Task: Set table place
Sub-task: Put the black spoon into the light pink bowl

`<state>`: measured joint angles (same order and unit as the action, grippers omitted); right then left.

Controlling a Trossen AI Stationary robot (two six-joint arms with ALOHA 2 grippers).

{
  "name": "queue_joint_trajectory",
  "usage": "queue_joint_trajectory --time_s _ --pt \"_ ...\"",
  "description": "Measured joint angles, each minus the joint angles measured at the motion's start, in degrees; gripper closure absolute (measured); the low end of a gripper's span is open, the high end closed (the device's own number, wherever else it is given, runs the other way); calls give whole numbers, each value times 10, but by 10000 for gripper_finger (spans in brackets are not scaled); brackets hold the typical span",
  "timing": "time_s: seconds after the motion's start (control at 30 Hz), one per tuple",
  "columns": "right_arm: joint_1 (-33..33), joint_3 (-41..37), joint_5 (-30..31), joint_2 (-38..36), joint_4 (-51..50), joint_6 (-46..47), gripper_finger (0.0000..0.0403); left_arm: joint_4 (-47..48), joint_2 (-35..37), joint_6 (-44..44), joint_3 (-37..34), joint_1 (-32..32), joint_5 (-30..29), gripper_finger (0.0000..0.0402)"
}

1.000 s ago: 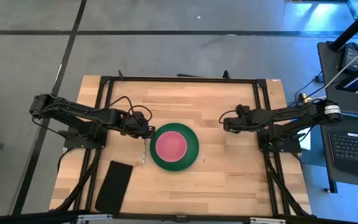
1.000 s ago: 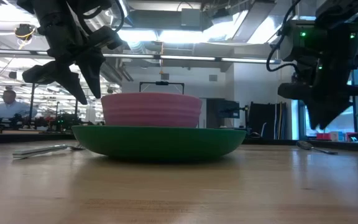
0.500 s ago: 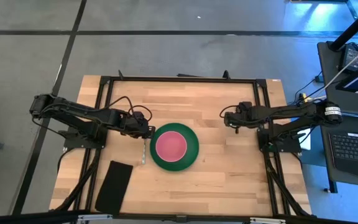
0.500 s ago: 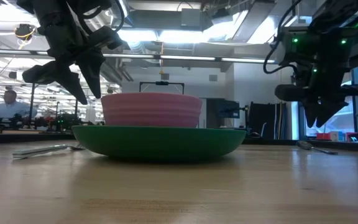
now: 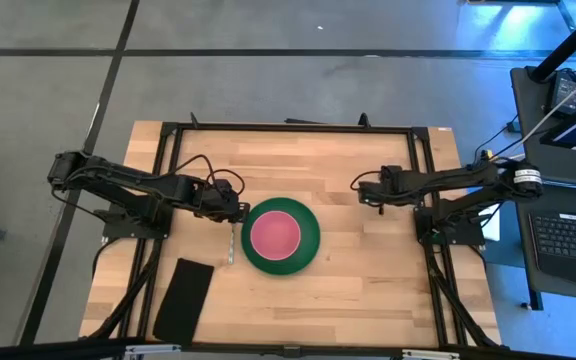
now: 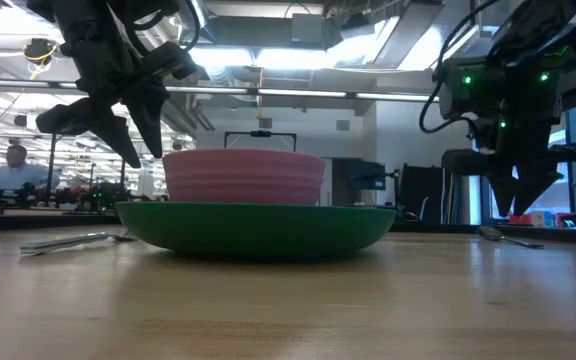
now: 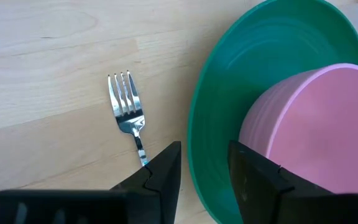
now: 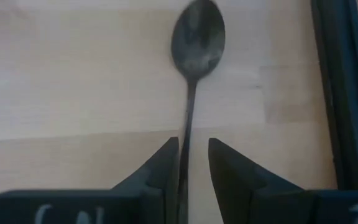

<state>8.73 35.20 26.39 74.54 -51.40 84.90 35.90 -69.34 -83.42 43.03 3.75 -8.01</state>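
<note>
1. Green plate (image 5: 308,245) lying near the middle of the light-wood surface (image 5: 358,290), with the pink bowl (image 5: 275,234) sitting inside it; in the low view, bowl (image 6: 243,176) rising above the plate's rim (image 6: 256,227)
2. Silver fork (image 7: 128,114) flat on the wood just beside the plate (image 7: 229,93) on the left arm's side, apart from it; seen low as a thin bright strip (image 6: 73,239)
3. Dark spoon (image 8: 195,50) lying flat on the wood well apart from the plate, toward the right-hand black rail (image 8: 335,93); seen low as a faint sliver (image 6: 508,237) beneath the right arm
4. Left gripper (image 5: 234,212) hovering above the surface between fork and plate, fingers (image 7: 166,171) parted by a modest gap and holding nothing; the plate's rim showing in that gap from the wrist view
5. Right gripper (image 5: 360,190) hanging over the spoon, pointing down in the low view (image 6: 521,195); fingers (image 8: 163,165) slightly apart on either side of the spoon's handle, with the bowl of the spoon beyond the tips; cannot tell whether they touch the handle
6. Black cloth (image 5: 184,298) lying at the near left corner of the surface, apart from everything else
7. Person seated (image 6: 13,165) far back in the room
</note>
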Motion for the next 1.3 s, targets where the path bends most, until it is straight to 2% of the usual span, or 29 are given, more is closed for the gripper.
queue_joint_trajectory --time_s 0.97,1.3 --pt "34 0 -4 118 65 23 313 1 0 0 0 0 0 278" --pt "33 4 25 165 68 34 313 1 0 1 0 0 0 278"
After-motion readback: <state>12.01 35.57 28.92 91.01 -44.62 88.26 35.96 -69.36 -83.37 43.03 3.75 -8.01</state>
